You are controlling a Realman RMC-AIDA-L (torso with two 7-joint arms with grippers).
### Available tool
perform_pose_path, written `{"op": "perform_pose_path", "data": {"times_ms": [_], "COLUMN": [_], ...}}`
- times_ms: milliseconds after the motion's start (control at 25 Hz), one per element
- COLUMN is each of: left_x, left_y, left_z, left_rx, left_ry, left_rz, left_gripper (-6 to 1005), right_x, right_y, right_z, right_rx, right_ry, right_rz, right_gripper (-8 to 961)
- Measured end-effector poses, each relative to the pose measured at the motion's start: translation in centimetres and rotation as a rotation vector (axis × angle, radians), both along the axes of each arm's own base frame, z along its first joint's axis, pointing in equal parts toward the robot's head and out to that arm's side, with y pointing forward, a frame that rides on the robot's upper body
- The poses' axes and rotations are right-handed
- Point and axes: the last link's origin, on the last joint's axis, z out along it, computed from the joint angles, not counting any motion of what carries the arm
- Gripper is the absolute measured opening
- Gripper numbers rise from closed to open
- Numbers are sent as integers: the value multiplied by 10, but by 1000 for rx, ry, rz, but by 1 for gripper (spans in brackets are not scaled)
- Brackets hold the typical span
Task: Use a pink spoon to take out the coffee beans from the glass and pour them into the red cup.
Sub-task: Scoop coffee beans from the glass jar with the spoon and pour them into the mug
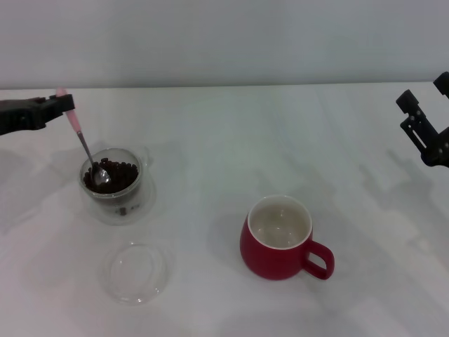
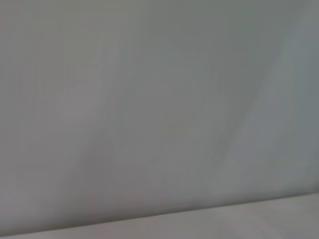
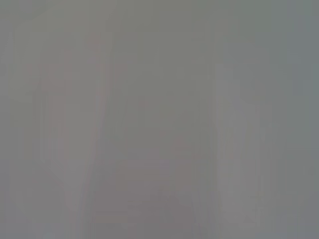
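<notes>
In the head view the glass [image 1: 116, 184] stands at the left of the white table, holding dark coffee beans [image 1: 121, 175]. The pink spoon [image 1: 85, 146] leans into it, metal bowl resting on the beans, pink handle pointing up and back. My left gripper [image 1: 62, 104] is shut on the top of that handle, above and behind the glass. The red cup [image 1: 279, 239] stands upright right of centre, white inside, with no beans showing in it, handle turned to the right. My right gripper [image 1: 423, 126] hangs at the far right edge, away from everything. Both wrist views show only blank grey surface.
A flat clear round glass dish [image 1: 137, 271] lies on the table in front of the glass. The white table [image 1: 224, 140] runs back to a pale wall.
</notes>
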Motion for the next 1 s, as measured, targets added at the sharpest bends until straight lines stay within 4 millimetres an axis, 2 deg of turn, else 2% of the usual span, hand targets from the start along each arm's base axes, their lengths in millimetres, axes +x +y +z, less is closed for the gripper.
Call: {"op": "perform_pose_path", "data": {"times_ms": [280,520,1000], "left_x": [-15,-26,-25], "left_y": [-12,-20,-22], "left_z": [1,-11,-29], "left_rx": [49,21,15], "left_ry": [-100,-177,-182], "left_rz": [86,184,208], "left_gripper": [127,127,128], "right_x": [-1,-2,-5], "right_y": [7,9,11], "right_z": [-4,-4,-7], "right_rx": [-15,-18,-24], "right_ry": [-1,3,12], "right_rz": [-20,-17,-15], "right_gripper": [686,686,684]}}
